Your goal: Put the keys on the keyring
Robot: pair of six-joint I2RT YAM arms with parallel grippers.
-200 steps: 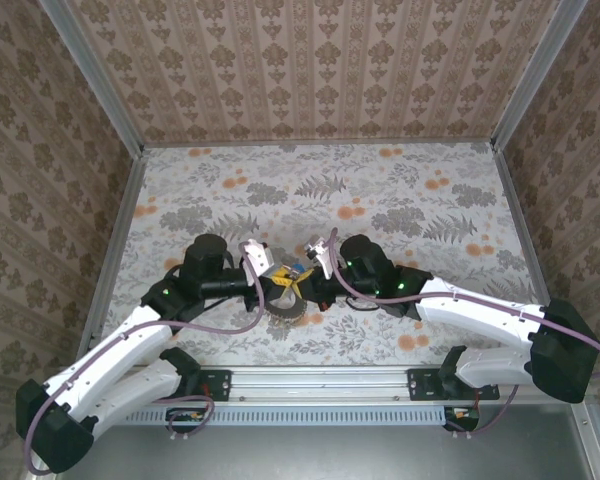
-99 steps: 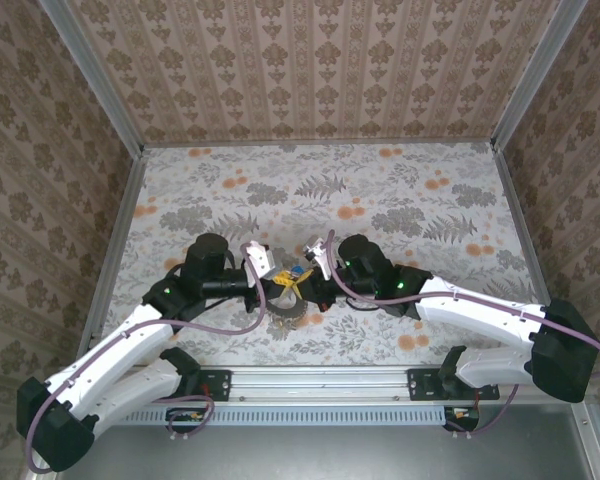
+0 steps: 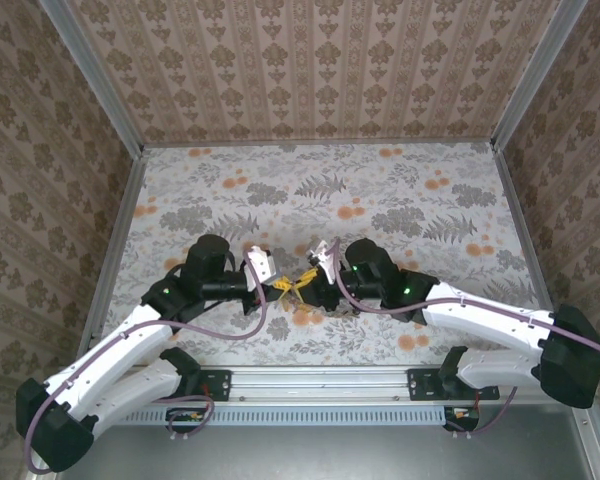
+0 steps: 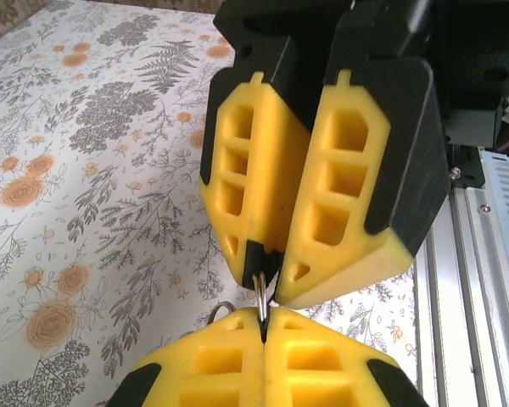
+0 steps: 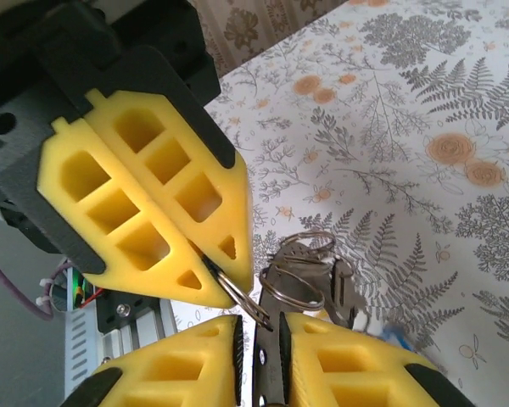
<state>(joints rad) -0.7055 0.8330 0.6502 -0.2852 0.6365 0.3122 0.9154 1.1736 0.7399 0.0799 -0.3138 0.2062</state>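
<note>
Above the floral desk (image 3: 410,190), two arms meet tip to tip. The left end effector (image 4: 263,329) has just clamped shut on the keyring (image 5: 293,285), while the right end effector (image 5: 259,332) begins parting, likely handing it over. The keys (image 5: 338,290) hang just beyond the right end effector's tips.

Overhead: the left tool (image 3: 280,287) and right tool (image 3: 303,284) meet tip to tip. Whatever sits between them is too small to make out.

Left wrist camera: the left tool's yellow fingers (image 4: 237,335) are cut off by the bottom edge. The thin silvery metal keyring (image 4: 260,298) shows as a short arc, the rest hidden between pads.

Right wrist camera: the right tool's fingers (image 5: 339,348) are cut off below. A blurred blue patch (image 5: 397,335) beside them cannot be identified. The right tool does not grip the metal in its gap.
</note>
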